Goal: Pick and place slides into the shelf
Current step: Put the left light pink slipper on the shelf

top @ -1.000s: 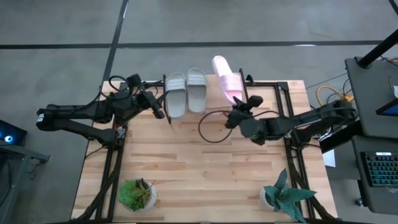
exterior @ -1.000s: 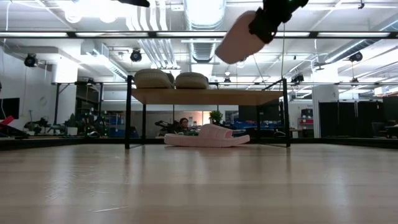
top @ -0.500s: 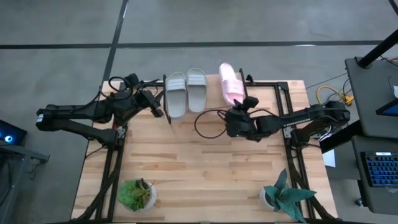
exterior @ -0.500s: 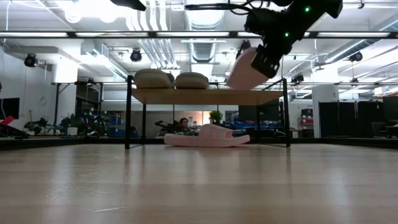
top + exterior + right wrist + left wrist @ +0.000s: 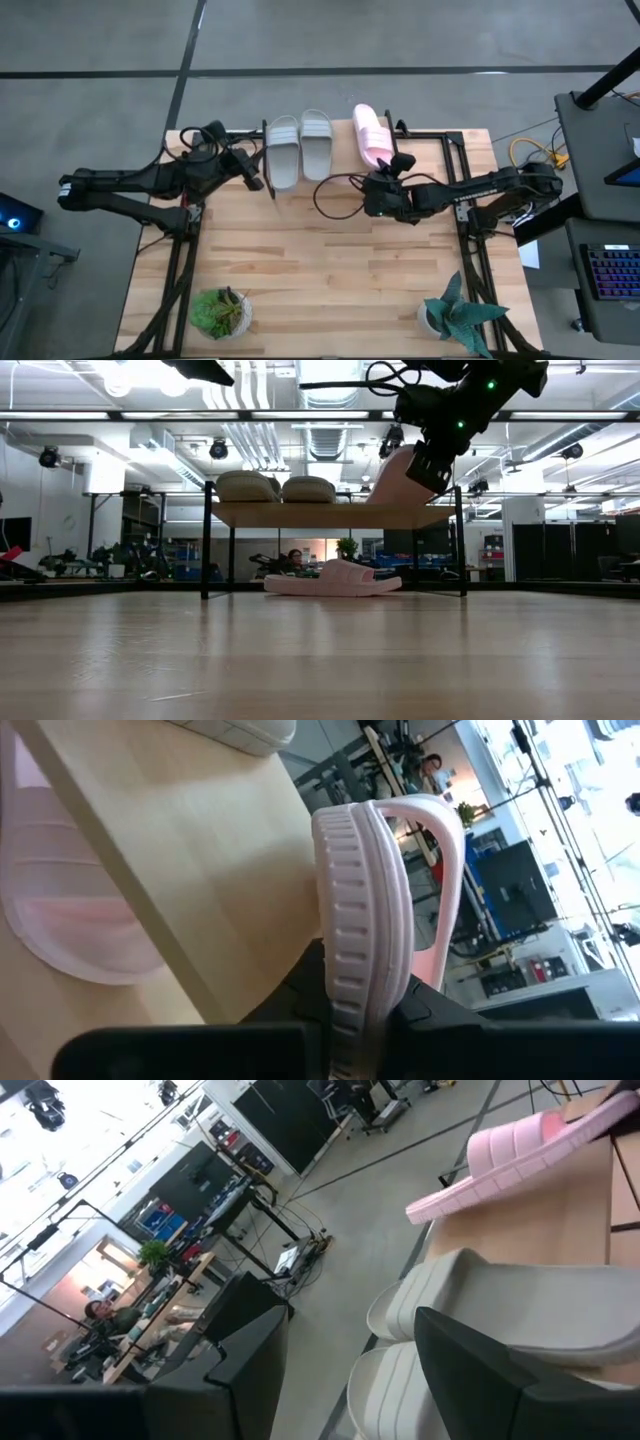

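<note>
The shelf (image 5: 335, 515) stands at the table's far edge. Two pale grey slides (image 5: 283, 152) (image 5: 317, 143) lie side by side on its plank top. One pink slide (image 5: 335, 577) lies on the table under the shelf. My right gripper (image 5: 383, 188) is shut on a second pink slide (image 5: 369, 133), which slants over the plank's right part, beside the grey pair. My left gripper (image 5: 258, 172) hovers open just left of the grey slides with nothing between its fingers. My right gripper pinches the pink slide's sole at its near end (image 5: 362, 982), one finger on each face of the sole. The fingers come from the table's near side, almost level. The slide slants with its far end (image 5: 378, 496) down at the plank; whether that end touches, I cannot tell.
A black cable (image 5: 335, 195) loops in the air near my right gripper. Two potted plants (image 5: 220, 312) (image 5: 455, 315) stand at the near edge. Black frame posts (image 5: 207, 540) (image 5: 461, 540) carry the shelf at both ends.
My right gripper has come down with the pink slide. The slide has sunk from high above the shelf until its far end is at the plank top, still slanting.
</note>
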### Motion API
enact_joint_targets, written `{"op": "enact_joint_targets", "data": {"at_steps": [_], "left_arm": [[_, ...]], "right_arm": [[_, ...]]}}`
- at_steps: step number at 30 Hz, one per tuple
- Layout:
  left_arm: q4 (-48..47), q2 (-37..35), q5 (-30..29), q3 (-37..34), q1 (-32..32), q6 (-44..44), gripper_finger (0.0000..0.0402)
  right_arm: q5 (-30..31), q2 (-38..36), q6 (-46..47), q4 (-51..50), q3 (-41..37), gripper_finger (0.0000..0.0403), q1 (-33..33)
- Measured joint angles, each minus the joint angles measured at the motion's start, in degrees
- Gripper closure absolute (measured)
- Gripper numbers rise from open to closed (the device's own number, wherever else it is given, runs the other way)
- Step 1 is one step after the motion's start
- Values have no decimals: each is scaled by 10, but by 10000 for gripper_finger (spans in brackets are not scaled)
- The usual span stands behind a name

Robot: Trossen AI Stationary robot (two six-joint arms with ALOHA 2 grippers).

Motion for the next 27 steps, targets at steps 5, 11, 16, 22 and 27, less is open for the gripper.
{"op": "enact_joint_targets", "data": {"at_steps": [5,11,16,22,27], "left_arm": [[1,-5,0,-14,0,0,198],[1,-8,-15,-15,0,1,198],[1,-8,-15,-15,0,1,198],[1,-8,-15,-15,0,1,198],[1,-8,-15,-15,0,1,198]], "right_arm": [[0,1,-23,0,0,379,-16],[-4,1,-44,0,0,376,-30],[-31,3,-51,0,0,346,-31],[-34,3,-63,-1,0,294,-31],[-74,3,-68,-7,0,245,-32]]}}
